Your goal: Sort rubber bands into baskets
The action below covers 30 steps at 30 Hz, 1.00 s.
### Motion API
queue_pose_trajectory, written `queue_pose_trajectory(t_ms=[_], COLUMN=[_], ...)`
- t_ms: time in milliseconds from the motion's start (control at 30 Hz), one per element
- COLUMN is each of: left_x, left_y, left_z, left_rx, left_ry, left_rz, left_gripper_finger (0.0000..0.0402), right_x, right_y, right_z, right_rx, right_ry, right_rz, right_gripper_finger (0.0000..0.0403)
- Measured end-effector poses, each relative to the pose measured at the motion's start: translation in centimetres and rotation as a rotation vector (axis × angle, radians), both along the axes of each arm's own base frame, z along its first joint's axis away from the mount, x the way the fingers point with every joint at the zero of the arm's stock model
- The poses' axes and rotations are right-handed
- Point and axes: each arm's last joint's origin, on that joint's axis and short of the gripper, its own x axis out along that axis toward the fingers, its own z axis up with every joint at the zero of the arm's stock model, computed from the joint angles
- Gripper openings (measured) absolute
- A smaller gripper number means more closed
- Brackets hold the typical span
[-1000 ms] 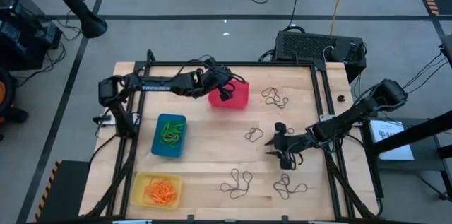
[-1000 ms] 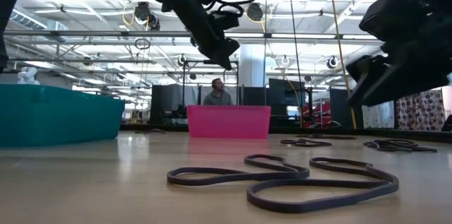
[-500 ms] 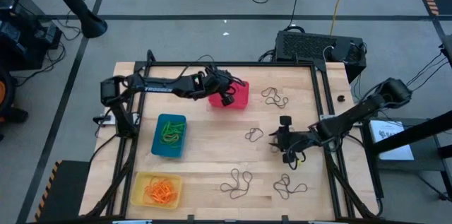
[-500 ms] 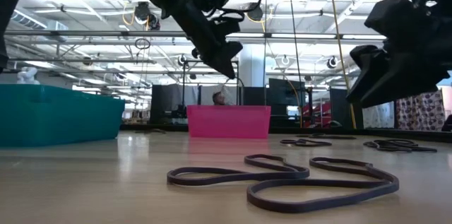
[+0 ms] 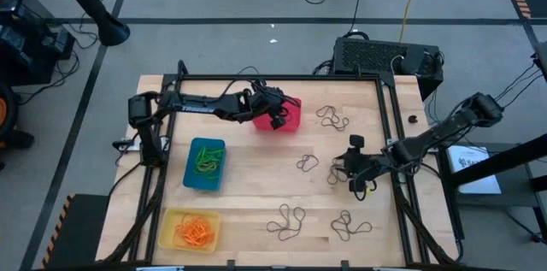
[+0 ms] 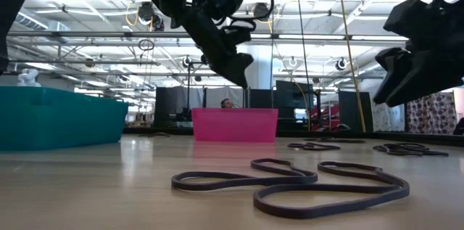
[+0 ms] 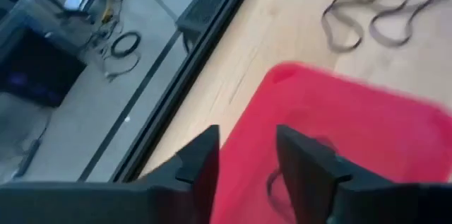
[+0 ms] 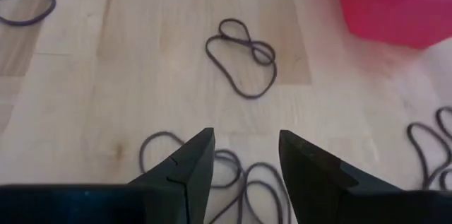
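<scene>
My left gripper (image 5: 275, 117) hangs over the red basket (image 5: 289, 120); jaws spread, nothing between them. In my left wrist view the fingers (image 7: 201, 164) frame the basket's back wall (image 7: 339, 118), and a dark band (image 7: 277, 181) lies on the basket floor just ahead of the tips.

My right gripper (image 5: 349, 168) is above the bare wood, jaws spread, empty. Directly ahead of its tips, one dark rubber band (image 8: 240, 58) lies in a loose figure-eight; a second tangle (image 8: 233, 171) sits right below and between the fingertips.

Other dark bands: one to the right of the red basket, one (image 5: 285, 220) and another (image 5: 349, 226) nearer the table's front edge, well apart from both jaws.

Blue basket (image 5: 205, 165) holds green bands (image 5: 207, 162); yellow basket (image 5: 191, 230) holds orange bands (image 5: 196, 232). Both lie far to the side of my left jaws.

Low view: a long dark band (image 6: 290, 183) lies in the foreground on the table.
</scene>
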Motion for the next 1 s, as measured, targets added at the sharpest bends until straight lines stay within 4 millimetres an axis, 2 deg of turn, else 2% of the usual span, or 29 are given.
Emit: queue_pose_trajectory(t_ms=[133, 233, 433, 500, 700, 833, 1000], left_x=[0.4, 1.0, 3.6, 4.7, 7.9, 10.4, 13.5], left_y=[-0.6, -1.8, -5.7, -7.4, -12.7, -14.2, -15.4], left_z=[0.5, 1.0, 1.6, 0.4, -4.1, -7.1, -10.4], left_rx=[0.032, -0.007, -0.233, -0.263, -0.204, -0.231, -0.287], left_ry=[-0.014, -0.062, -0.336, -0.384, -0.572, -0.633, -0.513], left_rz=[0.015, -0.042, -0.373, -0.445, -0.616, -0.593, -0.58], left_gripper_finger=[0.0187, 0.0197, 0.0198, 0.0198, 0.0198, 0.0198, 0.0198], right_x=[-0.6, -0.9, -1.0, -1.0, -1.1, -1.1, -1.1], right_y=[0.0, 0.0, 0.2, 0.2, 0.2, 0.2, 0.2], right_z=[0.2, 0.3, 0.3, 0.3, 0.3, 0.2, 0.2], right_rx=[0.051, 0.073, 0.073, 0.073, 0.062, 0.054, 0.048], right_ry=[0.016, 0.031, 0.027, 0.027, 0.034, 0.043, 0.043], right_rz=[-0.01, 0.007, 0.021, 0.02, 0.027, 0.031, 0.037], right_gripper_finger=[0.0153, 0.0153, 0.0153, 0.0153, 0.0153, 0.0153, 0.0153])
